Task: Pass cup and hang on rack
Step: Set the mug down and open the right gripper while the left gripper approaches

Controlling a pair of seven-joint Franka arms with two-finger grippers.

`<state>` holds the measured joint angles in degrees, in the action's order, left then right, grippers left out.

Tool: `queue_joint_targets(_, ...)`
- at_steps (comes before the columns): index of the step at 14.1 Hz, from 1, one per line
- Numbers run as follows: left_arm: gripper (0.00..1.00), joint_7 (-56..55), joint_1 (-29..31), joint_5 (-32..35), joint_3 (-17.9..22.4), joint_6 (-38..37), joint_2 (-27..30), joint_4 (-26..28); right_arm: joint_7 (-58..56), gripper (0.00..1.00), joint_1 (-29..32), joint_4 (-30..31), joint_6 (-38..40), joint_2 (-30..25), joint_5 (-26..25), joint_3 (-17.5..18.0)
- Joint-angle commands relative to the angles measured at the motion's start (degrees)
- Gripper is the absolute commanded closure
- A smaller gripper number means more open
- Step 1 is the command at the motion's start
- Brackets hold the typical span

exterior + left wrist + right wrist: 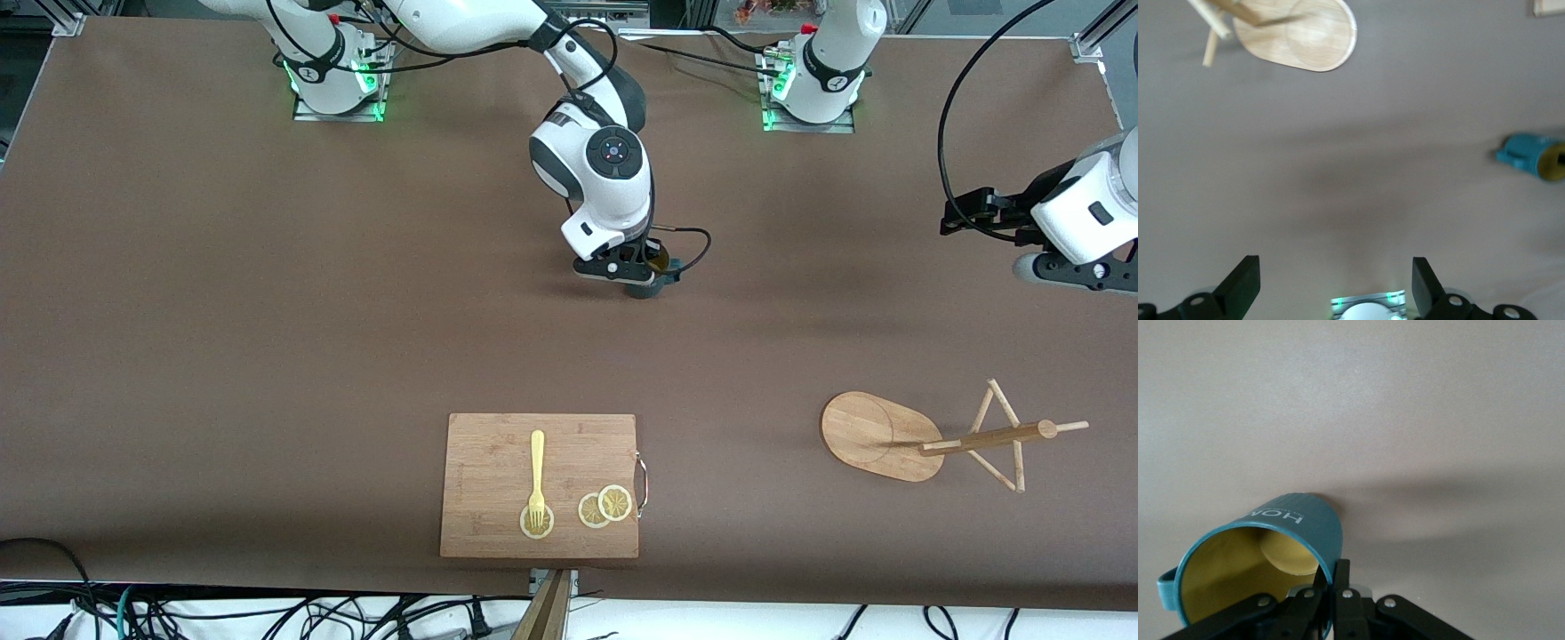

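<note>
Here the right gripper (642,271), reaching from its base to mid-tabletop, is closed on the rim wall of the cup (653,276), one finger inside the yellowish-tan interior and one outside on the ribbed teal wall, as the right wrist view shows (1265,567). The cup sits at or just above the tabletop (267,311); whether it touches cannot be told. Taking the front view as a clock face, the cup lies just above centre, the rack (942,440) at about 4 o'clock, and the cutting board (498,444) at 6 o'clock, carrying a yellow fork (537,480) and three citrus slices (605,507). The rack stands upright: its oval base lies flat and its pole and pegs rise above it. The left gripper (1336,293) waits above that end with its fingers spread wide and nothing between them; its wrist view shows the cup (1528,155) well apart from it. The step in hand appears to be the pass: the right arm is probably about to let go of the cup and leave it on the tabletop. Hanging looks possible while the rack stands upright. White lettering on the cup, seen inverted, reads "HON" followed by hidden characters.
</note>
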<state>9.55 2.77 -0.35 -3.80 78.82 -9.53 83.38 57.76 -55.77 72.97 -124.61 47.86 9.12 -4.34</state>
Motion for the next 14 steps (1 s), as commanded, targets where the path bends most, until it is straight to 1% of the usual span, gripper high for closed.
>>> queue_joint_targets(1, 0.0, 9.6, 0.3, -1.1, 0.0, -0.2, 1.0, 2.1, 1.5, 0.85, -0.9, -1.8, -0.5, 1.7, -1.0, -0.8)
queue_joint_targets(2, 0.0, 12.7, 0.3, -1.8, 0.0, -0.3, 1.0, 2.4, 1.5, 0.72, -0.8, -1.8, -0.5, 1.6, -1.1, -0.8)
queue_joint_targets(3, 0.0, 17.0, 0.3, -2.4, 0.0, -0.6, 1.0, 3.5, 2.5, 0.56, -0.8, -1.8, -0.5, 1.3, -1.1, -0.8)
queue_joint_targets(4, 0.0, 22.0, 0.3, -3.2, 0.0, -0.6, 0.9, 4.5, 3.6, 0.42, -0.7, -1.9, -0.4, 1.0, -1.1, -0.8)
queue_joint_targets(5, 0.0, 27.7, 0.4, -4.6, 0.0, -0.5, 0.8, 6.2, 3.9, 0.3, -0.5, -2.0, 0.2, -0.1, -0.9, -1.1)
queue_joint_targets(6, 0.0, 32.8, 0.4, -6.1, 0.0, -0.2, 0.7, 7.9, 3.8, 0.01, -0.1, -1.9, 1.1, -1.9, -0.7, -1.2)
queue_joint_targets(8, 0.0, 39.5, 0.3, -9.7, -0.2, 1.0, 0.5, 10.6, 3.2, 0.0, 1.8, -1.9, 4.5, -6.0, -0.6, -1.5)
queue_joint_targets(10, 0.0, 46.0, 0.1, -12.4, -0.9, 3.5, 0.4, 13.1, 1.8, 0.0, 5.7, -1.9, 8.9, -10.7, -0.3, -1.3)
queue_joint_targets(12, 0.0, 56.2, 0.1, -17.2, -1.8, 8.7, 0.4, 18.3, -1.8, 0.0, 9.6, -1.3, 12.8, -15.4, -0.8, -1.7)
queue_joint_targets(13, 0.0, 61.1, 0.1, -20.0, -1.9, 11.9, 0.4, 21.1, -3.4, 0.0, 12.1, -1.3, 15.6, -17.2, -0.4, -4.2)
queue_joint_targets(14, 0.0, 65.2, 0.1, -22.8, -2.0, 15.0, 0.4, 23.6, -6.5, 0.0, 14.6, -1.3, 18.0, -18.8, 0.0, -5.8)
